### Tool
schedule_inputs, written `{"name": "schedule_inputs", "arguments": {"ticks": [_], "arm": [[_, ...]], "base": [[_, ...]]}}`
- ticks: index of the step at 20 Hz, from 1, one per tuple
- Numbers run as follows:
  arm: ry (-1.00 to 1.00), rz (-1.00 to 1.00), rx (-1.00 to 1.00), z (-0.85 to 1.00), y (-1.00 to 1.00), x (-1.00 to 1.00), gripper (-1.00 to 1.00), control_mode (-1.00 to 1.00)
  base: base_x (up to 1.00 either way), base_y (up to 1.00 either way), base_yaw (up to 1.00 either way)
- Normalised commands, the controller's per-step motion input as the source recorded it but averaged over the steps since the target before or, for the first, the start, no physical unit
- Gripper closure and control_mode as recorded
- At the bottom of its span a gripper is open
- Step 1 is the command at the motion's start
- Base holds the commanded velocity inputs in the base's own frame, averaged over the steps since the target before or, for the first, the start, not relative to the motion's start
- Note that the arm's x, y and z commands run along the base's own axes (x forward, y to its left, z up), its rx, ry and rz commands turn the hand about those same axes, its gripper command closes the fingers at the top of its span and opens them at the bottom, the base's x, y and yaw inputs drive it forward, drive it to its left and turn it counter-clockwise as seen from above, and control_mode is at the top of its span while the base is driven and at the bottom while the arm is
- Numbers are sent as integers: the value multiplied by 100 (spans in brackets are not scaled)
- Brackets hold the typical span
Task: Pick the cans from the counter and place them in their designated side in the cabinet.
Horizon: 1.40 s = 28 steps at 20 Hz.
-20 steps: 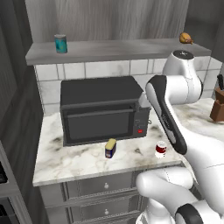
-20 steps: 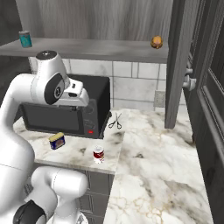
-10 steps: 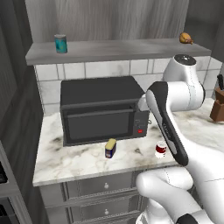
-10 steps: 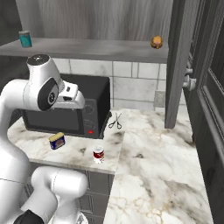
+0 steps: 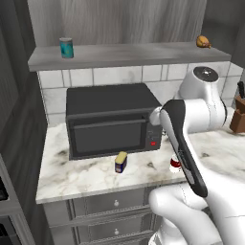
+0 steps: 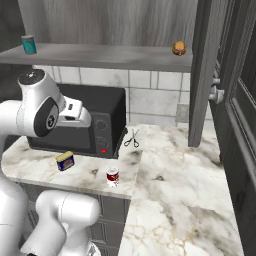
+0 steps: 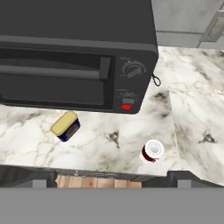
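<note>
Since the earlier frame the arm has swung lower and further forward, so that its hand now hangs in front of the microwave (image 5: 111, 120); both cans lie where they were. Its claw (image 7: 112, 177) points down at the counter (image 7: 109, 142), with jaws spread as wide as they go and nothing between them.

Below the claw and a little to one side stands the red can (image 7: 152, 152), upright, near the counter's front edge, showing its white lid. On the other side of the claw, slightly further off and nearer the microwave's door, the yellow-topped can (image 7: 65, 126) stands upright on the marble. Both cans are apart from each other and apart from the claw.

Beyond the red can, past the microwave's corner, a pair of scissors (image 6: 132, 138) rests on the counter. High above the claw runs the cabinet shelf (image 5: 129, 53), carrying a teal can (image 5: 66, 48) at one end and a brown lumpy food item (image 5: 203, 42) at the other.
</note>
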Motion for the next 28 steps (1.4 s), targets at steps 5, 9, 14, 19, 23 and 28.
{"name": "schedule_inputs", "arguments": {"ticks": [5,9,14,19,23,28], "arm": [[-4,0,0,0,8,-15,-100,-100],[0,0,0,0,8,-12,-100,-100],[0,-1,1,0,10,-8,-100,-100],[0,-2,0,0,11,-2,-100,-100],[0,-1,2,0,6,-2,-100,-100],[0,-2,3,0,9,-1,-100,-100]], "base": [[0,0,0],[0,0,0],[0,0,0],[0,0,0],[0,0,0],[0,0,0]]}}
